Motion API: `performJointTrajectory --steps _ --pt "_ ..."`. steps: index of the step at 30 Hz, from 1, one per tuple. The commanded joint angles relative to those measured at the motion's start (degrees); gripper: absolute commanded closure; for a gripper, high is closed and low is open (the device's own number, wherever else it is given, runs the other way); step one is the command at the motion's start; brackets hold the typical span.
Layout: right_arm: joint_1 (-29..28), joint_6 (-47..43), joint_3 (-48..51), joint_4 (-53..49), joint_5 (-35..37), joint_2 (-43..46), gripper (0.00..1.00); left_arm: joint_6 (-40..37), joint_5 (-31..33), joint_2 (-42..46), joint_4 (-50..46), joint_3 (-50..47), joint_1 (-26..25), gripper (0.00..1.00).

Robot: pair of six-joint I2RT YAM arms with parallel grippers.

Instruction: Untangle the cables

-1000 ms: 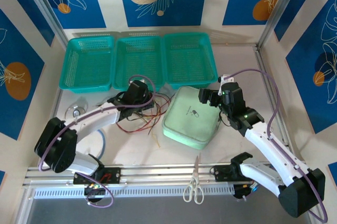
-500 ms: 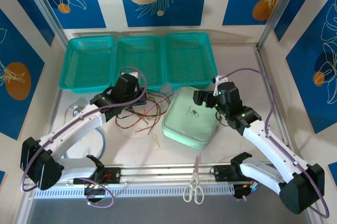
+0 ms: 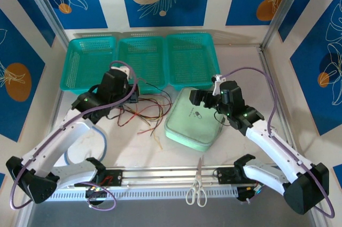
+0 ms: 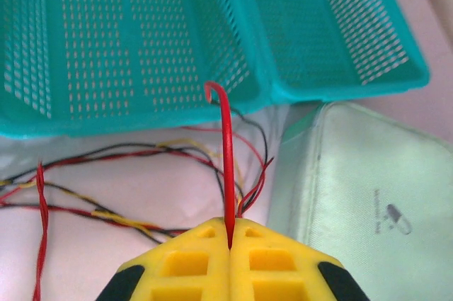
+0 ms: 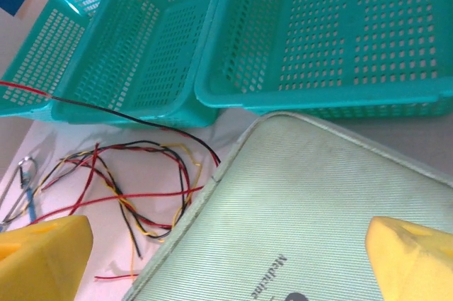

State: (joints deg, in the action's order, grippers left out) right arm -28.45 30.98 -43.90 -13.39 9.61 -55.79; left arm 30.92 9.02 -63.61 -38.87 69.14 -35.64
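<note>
One red cable (image 4: pixel 228 166) is sitting pinched between the jaws of the left gripper (image 4: pixel 230 234), which are pressing flat together on it. Its far part is bending over and running on as black wire into the heap. As I judge it, the step in hand is pulling a single strand out of the tangle.

The rest of the cables (image 3: pixel 145 112) are lying in a loose heap of black, red and yellow loops on the tabletop (image 3: pixel 133 147). The heap is sitting just right of the left gripper and just left of a pale green pouch (image 3: pixel 192 123), with a strand or two reaching the pouch's left edge.

The right gripper (image 3: pixel 196 99) is hovering over the far left corner of that pouch. Its jaws are standing wide apart, holding nothing and touching nothing that I can make out.

The next move is probably calling for the right arm to come over beside the left gripper and grab the held strand. Whether the held strand is looping through the others I cannot tell.

Farther back, three green baskets (image 3: pixel 189 36) are standing in a row along the far wall, near the heap.
</note>
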Motion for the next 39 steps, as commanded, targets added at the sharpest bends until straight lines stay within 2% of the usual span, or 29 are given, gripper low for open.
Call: performJointTrajectory --steps 1,5,7,12,16,22,28,34,39 --pt "-1.6 3.3 -1.7 2.7 -2.7 -1.1 0.0 -2.1 -0.6 0.8 -3.5 3.2 0.6 1.0" --pt "-3.2 4.0 -2.6 5.0 -3.7 -3.0 0.0 -3.4 -1.1 -0.1 -5.2 5.7 0.8 1.0" --pt "-4.3 1.1 -2.7 7.6 -5.5 -4.5 0.02 -3.8 -1.8 -0.6 -5.8 6.1 0.9 1.0" --pt "-8.2 -19.1 -2.1 16.5 -5.5 -9.0 0.04 -4.3 -2.7 -0.6 -5.5 5.6 1.1 1.0" --pt "-7.2 -31.4 -2.6 23.2 -12.3 -13.7 0.09 -5.0 -3.8 -0.9 -6.9 7.1 1.4 1.0" --pt "-5.8 -36.6 -8.5 23.7 -22.7 -19.8 0.12 -5.0 -9.3 -2.0 -9.5 12.8 2.4 1.0" --pt "-5.0 -44.5 -12.5 24.2 -29.4 -25.6 0.14 -8.1 -8.0 -3.6 -14.5 15.5 3.3 1.0" --pt "-4.5 -49.4 -20.4 22.0 -33.0 -33.9 0.2 -7.9 -10.3 -3.4 -13.6 15.8 3.9 1.0" --pt "-5.3 -51.7 -27.7 16.2 -35.7 -39.6 0.23 -7.8 -10.8 -3.3 -13.6 15.2 4.1 1.0"
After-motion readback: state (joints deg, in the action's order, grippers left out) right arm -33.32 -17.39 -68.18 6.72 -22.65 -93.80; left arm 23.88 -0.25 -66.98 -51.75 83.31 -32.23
